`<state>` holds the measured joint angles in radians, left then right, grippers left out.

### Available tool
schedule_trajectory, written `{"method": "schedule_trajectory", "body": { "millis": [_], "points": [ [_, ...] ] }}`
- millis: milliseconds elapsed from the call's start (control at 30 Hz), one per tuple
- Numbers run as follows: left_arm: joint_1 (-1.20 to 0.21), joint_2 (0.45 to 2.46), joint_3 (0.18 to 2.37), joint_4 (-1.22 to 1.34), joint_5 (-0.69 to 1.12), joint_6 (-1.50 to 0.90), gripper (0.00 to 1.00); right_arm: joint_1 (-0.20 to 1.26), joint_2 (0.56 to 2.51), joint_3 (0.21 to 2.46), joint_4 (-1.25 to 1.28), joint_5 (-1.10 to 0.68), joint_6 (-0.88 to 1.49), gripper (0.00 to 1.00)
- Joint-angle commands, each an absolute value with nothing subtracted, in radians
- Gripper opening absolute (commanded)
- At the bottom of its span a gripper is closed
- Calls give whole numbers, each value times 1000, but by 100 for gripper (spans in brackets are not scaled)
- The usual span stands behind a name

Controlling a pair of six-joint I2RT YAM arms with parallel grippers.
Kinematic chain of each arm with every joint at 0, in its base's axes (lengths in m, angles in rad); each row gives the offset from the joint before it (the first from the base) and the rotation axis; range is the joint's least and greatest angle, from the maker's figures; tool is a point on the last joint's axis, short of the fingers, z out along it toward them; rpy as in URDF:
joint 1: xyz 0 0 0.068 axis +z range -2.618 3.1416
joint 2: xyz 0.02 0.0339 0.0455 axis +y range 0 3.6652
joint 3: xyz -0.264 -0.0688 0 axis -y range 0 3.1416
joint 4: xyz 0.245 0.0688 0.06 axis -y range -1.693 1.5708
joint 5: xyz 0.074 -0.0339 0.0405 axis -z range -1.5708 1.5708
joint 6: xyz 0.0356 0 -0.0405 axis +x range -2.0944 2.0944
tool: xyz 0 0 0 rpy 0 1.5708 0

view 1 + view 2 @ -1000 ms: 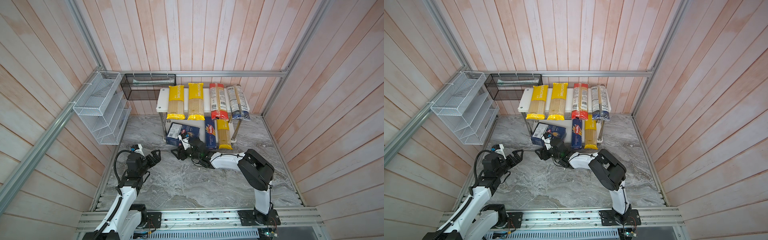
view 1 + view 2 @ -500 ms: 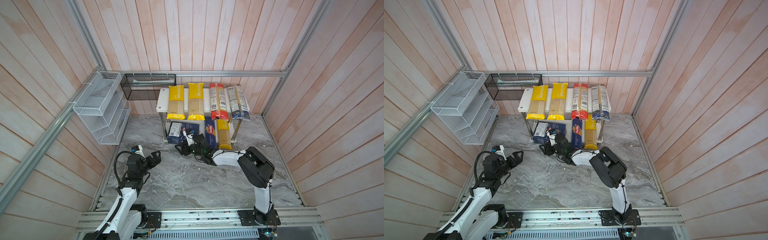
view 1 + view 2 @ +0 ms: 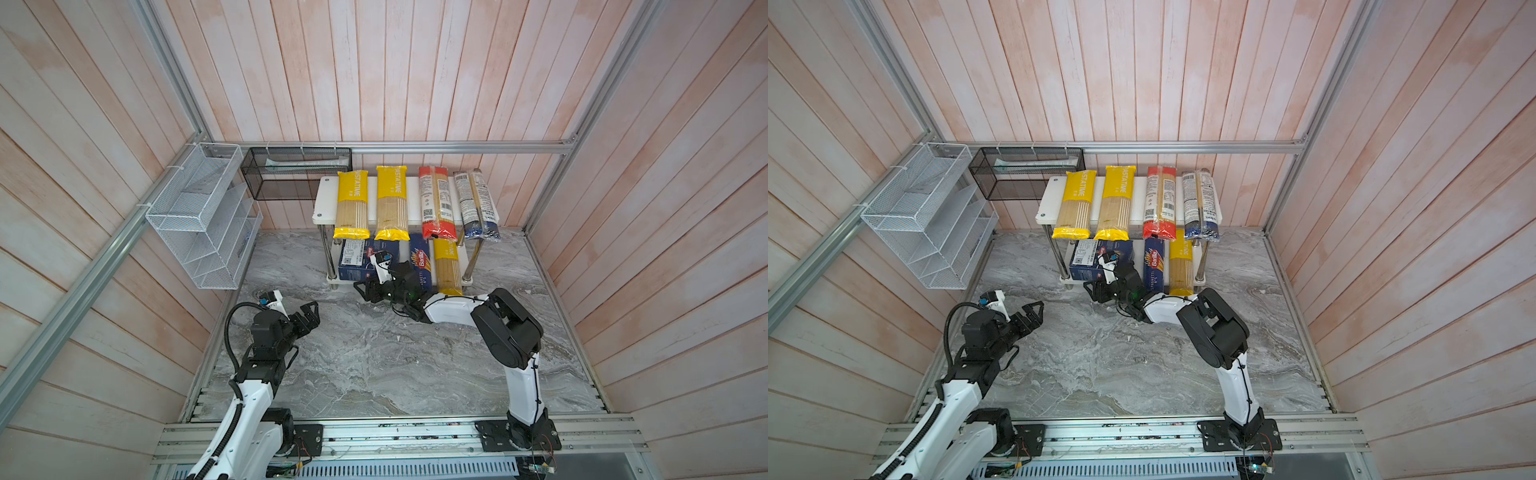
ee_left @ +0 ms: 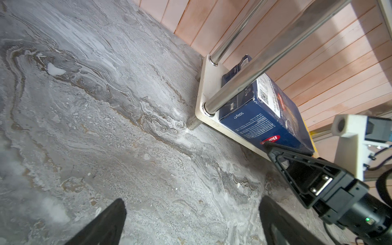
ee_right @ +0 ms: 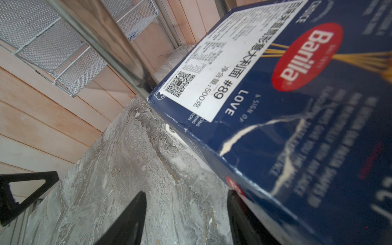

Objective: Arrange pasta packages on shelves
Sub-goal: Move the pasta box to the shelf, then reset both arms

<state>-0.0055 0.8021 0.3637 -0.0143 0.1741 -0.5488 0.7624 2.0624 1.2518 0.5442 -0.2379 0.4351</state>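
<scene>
Since a second ago your right hand [image 5: 186,194] has slid the wide Barilla box [image 3: 359,262] off its slant and further under the upper shelf [image 3: 326,199], so it now lies nearly square on the lower shelf [image 4: 209,84]. That hand's fingers stand apart with only bare desk [image 3: 374,357] between them, and one fingertip presses against the box's near end. You are pushing here, not clamping.

Your left hand [image 3: 309,316] hangs low over the desk well short of the rack, fingers spread and empty.

By my count you are almost done. Two yellow bags [image 3: 352,203], the red-ended bag [image 3: 434,203] and the dark-blue-ended bag [image 3: 476,205] lie side by side on the upper shelf. Below sit the wide box, the narrow Barilla box [image 3: 419,262] and a third yellow bag [image 3: 448,266]. No pack remains on the desk.

What is left looks like a last nudge. The upper shelf hides the box's far end, so I cannot tell whether it is fully home. After that you back the right hand away.
</scene>
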Motion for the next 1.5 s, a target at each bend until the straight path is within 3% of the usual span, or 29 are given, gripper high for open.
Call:
{"method": "schedule_trajectory", "body": {
  "millis": [0,267,467,667,900,1000,1067,1167,1333,1433,1467],
  "points": [
    [0,796,367,-13,138,-516,100,754,2054,1272,536,-247,407,63],
    [0,769,406,70,-2,-405,100,782,1805,1005,546,-153,401,67],
    [0,740,280,284,-117,-351,100,755,1437,713,417,90,374,69],
    [5,747,111,594,-214,-198,100,496,1065,517,206,243,259,71],
    [16,1000,92,892,-207,-126,100,162,766,254,407,347,224,76],
    [21,1163,115,1033,-190,-118,100,90,801,130,699,434,221,80],
    [26,1256,118,1143,-176,-98,100,26,902,78,893,352,181,98],
    [69,1393,127,1267,-129,-146,100,-13,1082,137,918,327,124,98],
    [67,1554,183,1332,-23,-102,100,-31,1382,67,1395,158,68,98],
    [55,1524,266,1115,-28,-85,100,-28,1597,106,1587,149,60,98],
    [29,1549,271,1156,-69,-52,100,-23,1565,139,1492,155,57,98]
  ]
}}
